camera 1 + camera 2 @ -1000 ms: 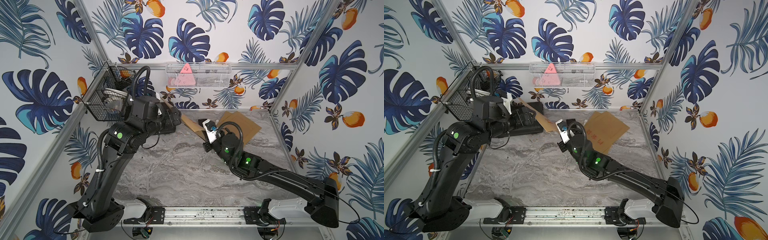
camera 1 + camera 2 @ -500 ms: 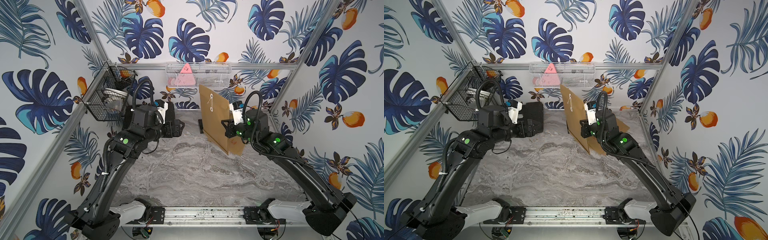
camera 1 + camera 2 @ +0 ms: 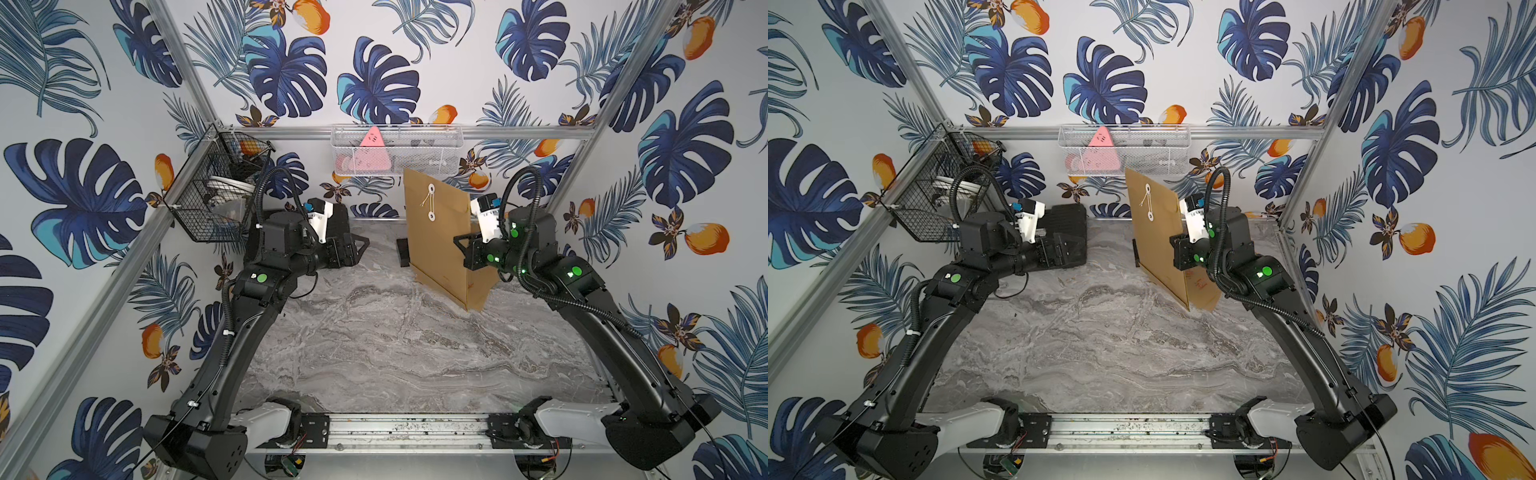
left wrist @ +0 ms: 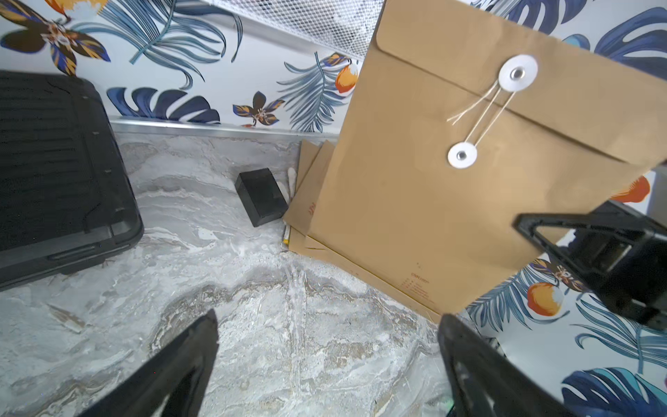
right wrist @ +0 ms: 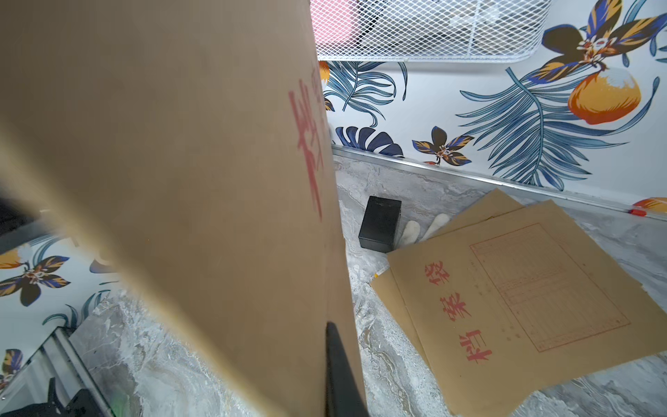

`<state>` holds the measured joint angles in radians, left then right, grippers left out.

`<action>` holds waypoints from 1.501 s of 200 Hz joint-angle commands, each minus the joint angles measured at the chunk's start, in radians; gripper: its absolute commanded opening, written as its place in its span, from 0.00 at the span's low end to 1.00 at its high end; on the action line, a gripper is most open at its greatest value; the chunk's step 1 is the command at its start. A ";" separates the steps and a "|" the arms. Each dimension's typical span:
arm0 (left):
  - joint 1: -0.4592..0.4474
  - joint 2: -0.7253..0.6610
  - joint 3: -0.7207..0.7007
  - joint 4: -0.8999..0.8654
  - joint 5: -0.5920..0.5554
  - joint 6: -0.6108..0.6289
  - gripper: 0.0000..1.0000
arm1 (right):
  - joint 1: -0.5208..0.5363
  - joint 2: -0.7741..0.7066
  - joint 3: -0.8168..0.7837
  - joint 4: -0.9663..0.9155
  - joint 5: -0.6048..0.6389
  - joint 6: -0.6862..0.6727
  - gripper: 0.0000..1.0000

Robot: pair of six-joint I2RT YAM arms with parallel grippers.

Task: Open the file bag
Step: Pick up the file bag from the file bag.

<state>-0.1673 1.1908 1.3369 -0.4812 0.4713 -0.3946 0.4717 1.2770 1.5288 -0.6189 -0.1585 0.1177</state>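
**Brown kraft-paper file bag held upright at about 1 o'clock above the grey marble table, flap shut and tied.**

The bag is pinched at one side edge by the right gripper, whose jaws are fully closed on the paper. The left gripper is spread wide and empty at about 10 o'clock, facing the closure. The bag is judged light, thin and floppy, likely to bow or swing when tugged. Hold is best taken on the loose end of the thin white string looped between the two white round buttons. A stack of flat kraft file bags lies below at 2 o'clock, with a small black box at 12 and a black ribbed case at 11. The white mesh wall basket just behind the bag's top could be brushed.
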 commanded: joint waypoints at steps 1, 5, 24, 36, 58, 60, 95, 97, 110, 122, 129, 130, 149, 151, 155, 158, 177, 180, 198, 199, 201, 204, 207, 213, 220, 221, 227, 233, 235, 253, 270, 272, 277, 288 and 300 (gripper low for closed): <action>0.030 -0.014 -0.037 0.132 0.126 -0.014 0.99 | -0.095 0.020 0.019 0.009 -0.336 0.080 0.00; 0.039 -0.016 -0.044 0.148 0.138 -0.017 0.99 | -0.116 0.024 0.019 0.021 -0.389 0.098 0.00; 0.072 -0.006 -0.053 0.176 0.209 -0.026 0.99 | -0.198 0.047 0.004 0.090 -0.630 0.181 0.00; 0.084 -0.002 -0.058 0.190 0.244 -0.019 0.99 | -0.225 0.053 -0.020 0.158 -0.758 0.228 0.00; 0.094 0.000 -0.061 0.191 0.270 0.020 0.97 | -0.230 0.043 -0.055 0.238 -0.866 0.254 0.00; 0.094 0.000 -0.061 0.188 0.271 0.024 0.97 | -0.230 0.042 -0.057 0.241 -0.871 0.253 0.00; 0.094 -0.021 -0.050 0.159 0.317 0.112 0.95 | -0.228 -0.008 -0.084 0.282 -0.995 0.193 0.00; 0.094 -0.023 -0.050 0.160 0.321 0.115 0.95 | -0.228 -0.010 -0.084 0.286 -1.005 0.192 0.00; 0.094 -0.038 -0.046 0.152 0.338 0.143 0.96 | -0.227 -0.020 -0.092 0.327 -1.060 0.209 0.00; 0.094 -0.048 -0.037 0.139 0.352 0.164 0.95 | -0.226 -0.030 -0.104 0.372 -1.095 0.234 0.00; 0.094 -0.053 -0.032 0.135 0.367 0.173 0.95 | -0.224 -0.035 -0.109 0.388 -1.102 0.246 0.00; 0.094 -0.055 -0.032 0.135 0.370 0.174 0.95 | -0.225 -0.036 -0.110 0.388 -1.104 0.246 0.00; 0.094 -0.078 -0.037 0.180 0.447 0.157 0.94 | -0.220 -0.035 -0.104 0.374 -1.134 0.234 0.00; 0.094 -0.081 -0.039 0.188 0.457 0.153 0.94 | -0.219 -0.035 -0.104 0.375 -1.138 0.235 0.00; 0.094 -0.084 -0.042 0.202 0.477 0.144 0.93 | -0.216 -0.035 -0.105 0.380 -1.147 0.238 0.00; 0.094 -0.085 -0.044 0.213 0.492 0.138 0.93 | -0.216 -0.036 -0.105 0.386 -1.153 0.244 0.00; 0.092 -0.088 -0.046 0.274 0.574 0.097 0.88 | -0.207 -0.048 -0.116 0.430 -1.165 0.281 0.00; 0.092 -0.088 -0.047 0.288 0.586 0.087 0.87 | -0.206 -0.049 -0.117 0.434 -1.167 0.283 0.00; 0.092 -0.088 -0.062 0.427 0.661 -0.017 0.79 | -0.194 -0.056 -0.120 0.429 -1.162 0.288 0.00; 0.092 -0.088 -0.064 0.437 0.666 -0.024 0.78 | -0.194 -0.058 -0.120 0.428 -1.161 0.289 0.00; 0.092 -0.088 -0.066 0.457 0.673 -0.041 0.78 | -0.194 -0.059 -0.122 0.427 -1.157 0.290 0.00; 0.091 -0.089 -0.070 0.481 0.685 -0.063 0.76 | -0.192 -0.060 -0.122 0.423 -1.151 0.289 0.00; 0.090 -0.089 -0.074 0.517 0.696 -0.083 0.74 | -0.191 -0.062 -0.122 0.417 -1.143 0.288 0.00; 0.089 -0.091 -0.079 0.568 0.713 -0.124 0.71 | -0.192 -0.063 -0.121 0.396 -1.116 0.280 0.00; 0.088 -0.092 -0.083 0.619 0.730 -0.161 0.68 | -0.191 -0.068 -0.118 0.369 -1.086 0.270 0.00; 0.088 -0.093 -0.084 0.625 0.731 -0.163 0.67 | -0.192 -0.068 -0.117 0.365 -1.082 0.269 0.00; 0.086 -0.095 -0.085 0.656 0.740 -0.192 0.63 | -0.190 -0.071 -0.114 0.346 -1.061 0.262 0.00; 0.085 -0.097 -0.085 0.681 0.746 -0.212 0.60 | -0.189 -0.069 -0.114 0.334 -1.039 0.265 0.00; 0.084 -0.097 -0.085 0.688 0.746 -0.219 0.59 | -0.188 -0.070 -0.114 0.334 -1.035 0.267 0.00; 0.081 -0.100 -0.081 0.735 0.758 -0.257 0.51 | -0.183 -0.060 -0.116 0.324 -1.023 0.274 0.00; 0.074 -0.099 -0.075 0.758 0.774 -0.279 0.44 | -0.179 -0.054 -0.117 0.322 -1.018 0.274 0.00; 0.073 -0.099 -0.074 0.756 0.775 -0.279 0.44 | -0.179 -0.054 -0.117 0.323 -1.018 0.273 0.00; 0.071 -0.097 -0.069 0.743 0.779 -0.267 0.43 | -0.179 -0.053 -0.116 0.323 -1.020 0.273 0.00; 0.062 -0.096 -0.056 0.679 0.780 -0.220 0.39 | -0.179 -0.052 -0.117 0.334 -1.023 0.279 0.00; 0.050 -0.093 -0.039 0.587 0.773 -0.147 0.36 | -0.179 -0.051 -0.119 0.353 -1.029 0.293 0.00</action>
<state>-0.1017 1.0954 1.2682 0.1768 1.2152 -0.6247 0.2928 1.2243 1.4090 -0.2939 -1.1927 0.3962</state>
